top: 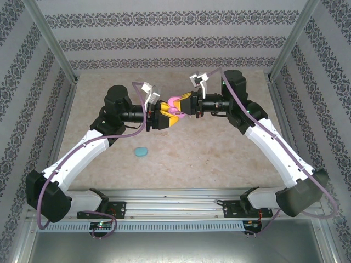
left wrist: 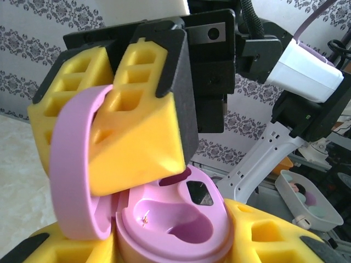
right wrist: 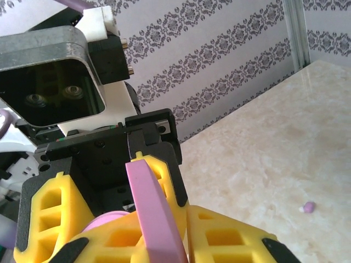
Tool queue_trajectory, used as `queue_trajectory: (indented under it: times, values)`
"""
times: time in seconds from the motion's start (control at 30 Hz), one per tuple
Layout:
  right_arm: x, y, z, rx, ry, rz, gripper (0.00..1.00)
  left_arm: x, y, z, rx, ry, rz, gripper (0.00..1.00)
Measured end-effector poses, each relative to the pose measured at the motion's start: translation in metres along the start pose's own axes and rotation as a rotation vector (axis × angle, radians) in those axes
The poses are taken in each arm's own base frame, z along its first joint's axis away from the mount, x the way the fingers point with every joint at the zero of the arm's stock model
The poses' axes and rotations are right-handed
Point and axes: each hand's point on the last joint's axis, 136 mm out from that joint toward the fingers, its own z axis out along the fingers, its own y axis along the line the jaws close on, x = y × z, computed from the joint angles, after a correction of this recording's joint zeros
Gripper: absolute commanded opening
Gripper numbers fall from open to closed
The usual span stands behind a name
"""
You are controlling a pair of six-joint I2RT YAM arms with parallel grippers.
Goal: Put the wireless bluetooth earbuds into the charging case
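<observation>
A pink-purple oval plastic charging case (left wrist: 164,219) is hinged open, lid upright; a tiny pink-purple rounded earbud (right wrist: 308,207) lies on the pale surface (right wrist: 274,148).

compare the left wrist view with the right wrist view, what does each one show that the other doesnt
Left wrist: the pink case base held open in the left gripper, its hollow looking empty, and a grey tray off to the right.
Right wrist: a tiny pink earbud lying loose on the table.
Both: the pink lid clamped in the right gripper.
</observation>
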Motion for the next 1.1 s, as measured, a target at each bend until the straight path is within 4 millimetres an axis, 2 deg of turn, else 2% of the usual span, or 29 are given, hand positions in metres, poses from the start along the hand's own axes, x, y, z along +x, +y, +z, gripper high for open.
queue_trajectory:
  times: [0.17, 0.3, 0.57, 0.63, 0.77, 1.1]
  values:
    - [-0.001, 0.003, 0.002, 0.014, 0.011, -0.057, 0.09, -0.001, -0.002, -0.003, -0.001, 0.000, 0.025, 0.50]
    - [0.000, 0.001, 0.004, 0.038, 0.017, -0.080, 0.09, 0.003, -0.004, -0.003, 0.003, 0.014, 0.033, 0.60]
    - [0.003, -0.004, 0.005, 0.068, 0.029, -0.120, 0.09, 0.007, -0.005, -0.004, 0.004, 0.028, 0.033, 0.71]
    - [0.004, -0.004, 0.005, 0.077, 0.033, -0.133, 0.09, 0.007, -0.005, -0.004, 0.003, 0.029, 0.032, 0.69]
    - [0.004, -0.002, 0.006, 0.081, 0.039, -0.165, 0.10, 0.007, -0.004, -0.005, -0.006, 0.028, 0.027, 0.59]
    - [0.007, 0.000, 0.006, 0.076, 0.053, -0.192, 0.13, 0.011, 0.002, -0.006, -0.025, 0.027, 0.004, 0.25]
